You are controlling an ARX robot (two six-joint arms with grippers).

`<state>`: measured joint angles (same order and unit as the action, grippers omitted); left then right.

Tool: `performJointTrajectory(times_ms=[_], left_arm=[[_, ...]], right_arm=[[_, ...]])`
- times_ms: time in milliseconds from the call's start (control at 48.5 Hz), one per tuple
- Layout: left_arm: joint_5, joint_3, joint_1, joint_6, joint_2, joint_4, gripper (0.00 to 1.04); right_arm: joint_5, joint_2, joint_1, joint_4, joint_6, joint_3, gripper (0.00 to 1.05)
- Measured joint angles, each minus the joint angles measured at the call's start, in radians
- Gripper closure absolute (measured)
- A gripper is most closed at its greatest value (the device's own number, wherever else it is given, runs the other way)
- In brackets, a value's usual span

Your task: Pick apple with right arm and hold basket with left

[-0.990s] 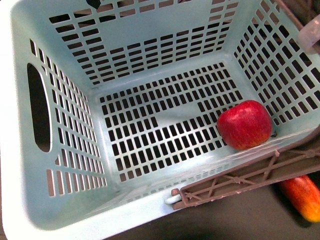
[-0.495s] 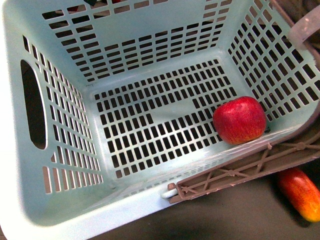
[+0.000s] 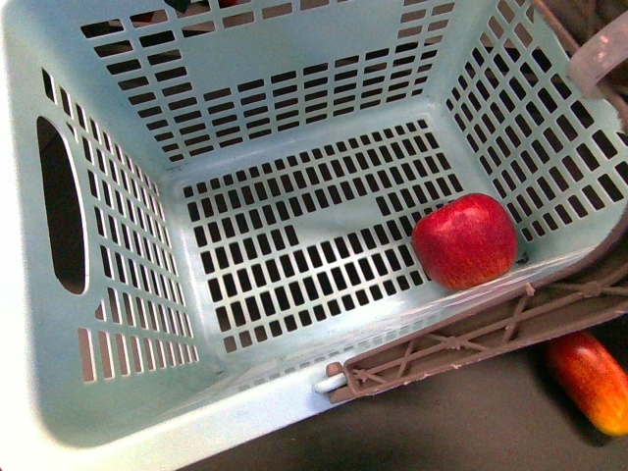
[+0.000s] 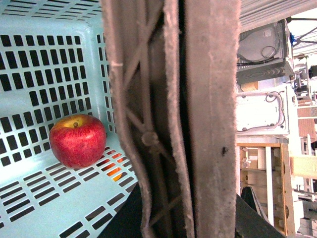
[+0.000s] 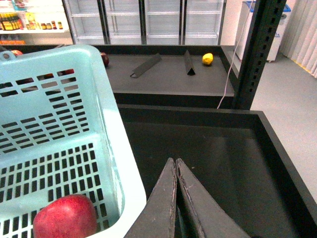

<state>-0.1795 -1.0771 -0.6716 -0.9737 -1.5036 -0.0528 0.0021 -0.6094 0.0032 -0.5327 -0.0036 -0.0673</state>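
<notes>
The light turquoise basket point(image 3: 294, 39) fills the front view, tilted. The red apple point(image 3: 464, 240) lies on its slotted floor against the near right wall, beside the brown latticed handle point(image 3: 471, 343). In the left wrist view my left gripper point(image 4: 178, 148) is shut on that handle point(image 4: 133, 99), with the apple point(image 4: 78, 140) resting inside just beyond it. My right gripper point(image 5: 176, 161) is shut with nothing in it. It hangs outside the basket's rim point(image 5: 114, 124), over a dark bin. The apple point(image 5: 64, 217) sits below and to the side of it, inside the basket.
An oblong red-to-yellow fruit point(image 3: 592, 378) lies outside the basket by the handle. A black-walled bin point(image 5: 223, 158) lies under my right gripper. Behind it is a dark shelf holding a yellow fruit point(image 5: 207, 58), and a black post point(image 5: 252, 54) stands at the bin's corner.
The basket has shifted a little to the left in the front view. The apple inside has moved slightly left along the near wall.
</notes>
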Motion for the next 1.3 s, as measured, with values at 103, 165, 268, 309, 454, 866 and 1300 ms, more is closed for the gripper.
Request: performJointTrajectory(times_ms=[103,165,268,309,454,866,1300], left_arm=[[0.000,0.000,0.000,0.000,0.000,0.000,0.87],[0.000,0.000,0.000,0.000,0.000,0.000,0.87],[0.000,0.000,0.000,0.000,0.000,0.000,0.87],[0.001,0.000,0.000,0.000,0.000,0.000,0.87],[0.000,0.000,0.000,0.000,0.000,0.000,0.87],[0.000,0.000,0.000,0.000,0.000,0.000,0.87],[0.000,0.000,0.000,-0.001,0.000,0.000,0.87]], right_arm=[[0.000,0.058,0.000,0.040,0.000,0.017,1.03],[0.000,0.082,0.000,0.059,0.000,0.023,1.03],[0.000,0.109,0.000,0.046,0.000,0.049,1.03],[-0.002,0.117,0.000,0.050,0.001,0.050,1.03],[-0.001,0.182,0.000,0.109,0.001,0.050,1.03],[-0.001,0.352,0.000,0.274,0.001,0.050,1.03],[-0.001,0.592,0.000,0.525,0.002,0.050,1.03]])
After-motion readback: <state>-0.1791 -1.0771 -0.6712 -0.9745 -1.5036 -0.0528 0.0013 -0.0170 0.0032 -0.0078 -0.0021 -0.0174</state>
